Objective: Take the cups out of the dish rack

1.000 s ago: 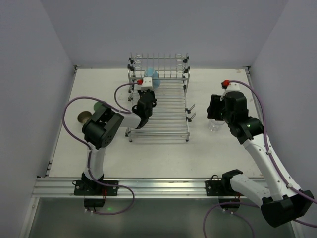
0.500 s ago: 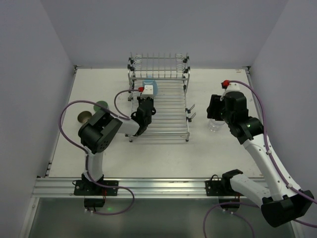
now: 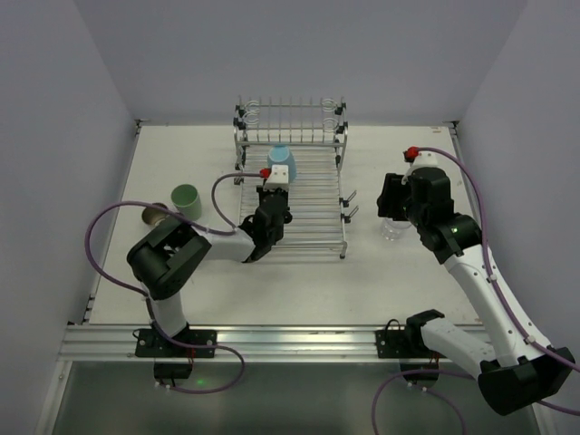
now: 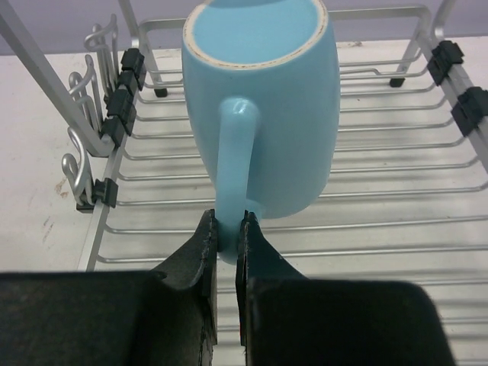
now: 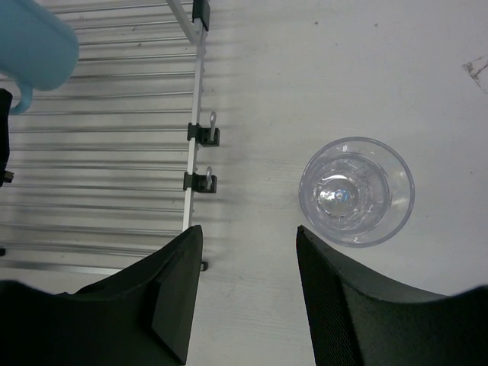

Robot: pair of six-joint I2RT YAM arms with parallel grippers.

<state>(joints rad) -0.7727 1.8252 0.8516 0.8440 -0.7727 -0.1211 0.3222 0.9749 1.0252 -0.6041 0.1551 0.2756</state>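
— Which step are we on?
— Unloading the blue mug (image 4: pixel 263 114). Our left fingers (image 4: pixel 200 252) are clamped on its handle (image 4: pixel 231 168), with the mug upside down over the rack (image 5: pixel 196 99); we can't tell if it's clear of the wires.
— And next?
— We'd lift it, swing left and set it on the counter (image 5: pixel 305 76) near the green cup (image 3: pixel 187 200). Our right fingers (image 5: pixel 171 297) hang apart and empty above the clear tumbler (image 5: pixel 356 191), which stands right of the rack.

I count four cups on my feeds: one light blue mug (image 3: pixel 280 158), one pale green cup (image 3: pixel 187 200), one dull metallic cup (image 3: pixel 154 216) and one clear tumbler (image 5: pixel 356 191). One chrome wire dish rack (image 3: pixel 308 227), one table (image 3: pixel 299 281), two arms: left arm (image 3: pixel 172 263), right arm (image 3: pixel 446 228)
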